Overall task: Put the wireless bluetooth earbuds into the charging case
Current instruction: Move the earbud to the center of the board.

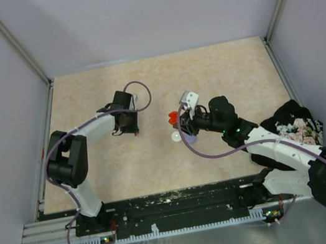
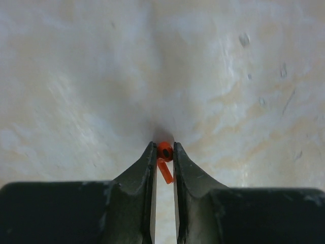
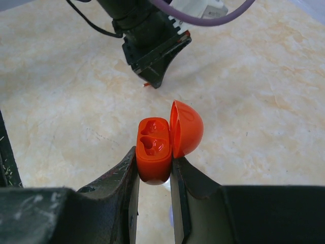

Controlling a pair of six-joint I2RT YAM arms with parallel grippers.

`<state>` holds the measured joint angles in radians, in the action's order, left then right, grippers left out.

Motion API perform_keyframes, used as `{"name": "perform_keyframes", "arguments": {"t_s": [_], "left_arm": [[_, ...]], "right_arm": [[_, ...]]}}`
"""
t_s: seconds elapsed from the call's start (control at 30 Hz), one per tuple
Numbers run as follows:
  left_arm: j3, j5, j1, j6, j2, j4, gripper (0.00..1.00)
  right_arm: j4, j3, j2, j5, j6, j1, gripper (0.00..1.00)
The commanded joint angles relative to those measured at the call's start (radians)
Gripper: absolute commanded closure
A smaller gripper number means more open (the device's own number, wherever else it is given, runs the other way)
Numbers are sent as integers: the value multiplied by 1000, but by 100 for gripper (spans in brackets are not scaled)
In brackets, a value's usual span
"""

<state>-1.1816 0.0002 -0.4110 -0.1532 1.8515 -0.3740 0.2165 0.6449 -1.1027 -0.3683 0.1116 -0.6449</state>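
Fingers (image 3: 119, 180) of your right hand (image 3: 154, 158) fill the bottom of the right wrist view, clamped on the red charging case (image 3: 151, 150). The case stands upright between them. Its lid (image 3: 187, 127) is swung open toward the right of the frame, and two moulded pockets face the camera. Beyond it, at upper centre, your left hand (image 3: 155, 76) points down at the desk (image 3: 264, 101), with a speck of red at its tip.

In the left wrist view that speck is the red earbud (image 2: 164, 151). Your left hand is closed on its round head, right at the fingertips, and the stem (image 2: 166, 174) hangs down-frame in the gap between them. You cannot tell whether the earbud touches the desk behind it.

From above, the left hand sits left of centre and the right hand just right of centre, well apart. A small pale round piece (image 1: 176, 136) lies on the desk just below the case. Farther right, a dark flowered cloth (image 1: 293, 125) lies at the desk's right edge.
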Motion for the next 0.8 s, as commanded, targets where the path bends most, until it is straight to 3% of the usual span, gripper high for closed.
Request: {"name": "perform_keyframes", "arguments": {"t_s": [0.0,0.27,0.57,0.77], "left_arm": [[83,-21,-67,-51,-98,-78,79],[168,-58,-140,-139,-197,-153,74],[131,-70,-143,-147,-210,-199,62],[92,-56,-145,-152,-187,-245,62]], "right_arm": [[29,-8,46,-36,-21,8,100],[4,-34,74,-44,-28,8,100],[32,-99,101,-30,-33,8,100],[31,-104,104,-19,-32,8,100]]}}
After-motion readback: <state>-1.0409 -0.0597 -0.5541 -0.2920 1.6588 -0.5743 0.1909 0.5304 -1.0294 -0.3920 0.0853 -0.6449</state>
